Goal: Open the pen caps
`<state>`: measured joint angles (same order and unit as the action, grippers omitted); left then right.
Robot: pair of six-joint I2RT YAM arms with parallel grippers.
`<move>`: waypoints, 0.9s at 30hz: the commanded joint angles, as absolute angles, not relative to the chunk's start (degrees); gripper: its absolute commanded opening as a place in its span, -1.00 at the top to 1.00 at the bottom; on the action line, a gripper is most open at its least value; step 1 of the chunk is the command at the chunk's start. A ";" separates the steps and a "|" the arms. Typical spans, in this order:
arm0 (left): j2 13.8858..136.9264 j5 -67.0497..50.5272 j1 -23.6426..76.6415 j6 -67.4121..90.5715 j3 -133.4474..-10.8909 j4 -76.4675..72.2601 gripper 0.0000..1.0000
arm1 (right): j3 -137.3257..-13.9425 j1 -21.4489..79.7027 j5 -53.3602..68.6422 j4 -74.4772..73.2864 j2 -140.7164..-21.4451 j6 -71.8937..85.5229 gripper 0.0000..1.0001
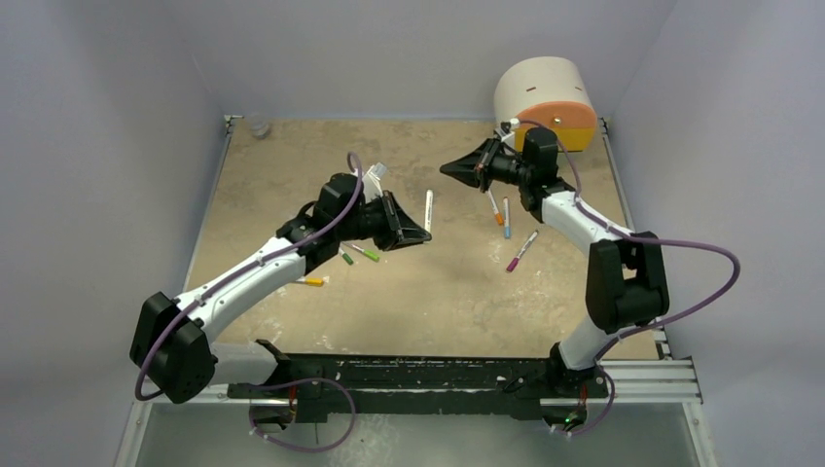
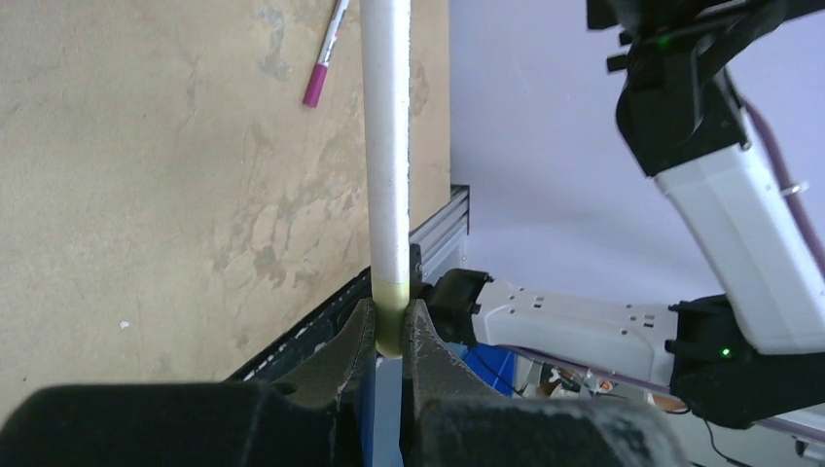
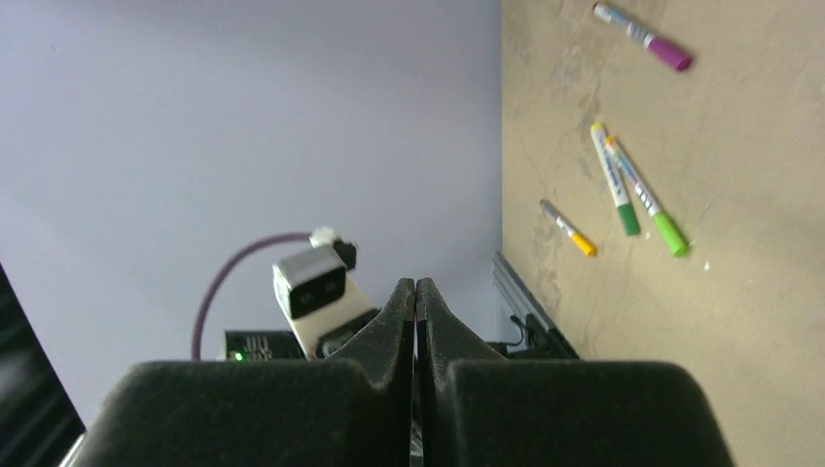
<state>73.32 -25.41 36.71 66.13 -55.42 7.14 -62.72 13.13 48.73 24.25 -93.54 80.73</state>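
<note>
My left gripper [image 1: 420,234] [image 2: 391,329] is shut on the yellow-green end of a white pen [image 2: 386,146], whose barrel points away from the jaws; the pen also shows in the top view [image 1: 428,208]. My right gripper [image 1: 446,168] [image 3: 415,292] is shut with nothing visible between the jaws, raised a little beyond the held pen's far end and apart from it. A magenta-ended pen [image 1: 520,251] [image 2: 324,58], an orange-ended pen [image 1: 496,209] and a blue-ended pen [image 1: 506,220] lie to the right. Two green-ended pens [image 1: 366,252] [image 3: 647,199] and a yellow-ended pen [image 1: 311,280] [image 3: 569,229] lie by the left arm.
The round cream-and-orange drawer unit [image 1: 545,97] stands at the back right, just behind the right wrist. A small clear object [image 1: 258,125] sits at the back left corner. Walls close the table on three sides; the black arm rail [image 1: 428,375] runs along the near edge.
</note>
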 commanded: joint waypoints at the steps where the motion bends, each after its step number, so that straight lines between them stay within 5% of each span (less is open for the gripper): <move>1: 73.99 -28.68 36.99 63.31 -55.71 8.54 1.00 | -67.75 11.20 48.21 27.38 -95.63 81.37 1.00; 5: 74.11 -28.61 37.00 61.80 -56.52 10.45 1.00 | -72.59 10.46 50.79 23.66 -98.27 78.64 1.00; 6: 74.27 -28.44 37.00 61.38 -56.96 10.92 1.00 | -74.52 10.46 50.67 19.83 -98.52 75.55 0.86; 9: 74.60 -27.90 36.95 61.22 -57.62 10.93 1.00 | -80.02 10.46 49.35 1.08 -98.54 62.20 -0.05; 11: 74.91 -27.71 37.00 61.33 -57.75 10.54 1.00 | -80.21 10.50 49.33 -3.26 -97.58 57.62 -0.19; 27: 78.07 -29.77 36.99 64.67 -59.05 2.30 1.00 | -77.76 16.29 49.94 -24.14 -91.77 42.11 -0.15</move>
<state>77.69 -28.23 36.88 63.40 -56.49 8.60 -77.76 13.91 48.97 -18.94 -93.45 46.54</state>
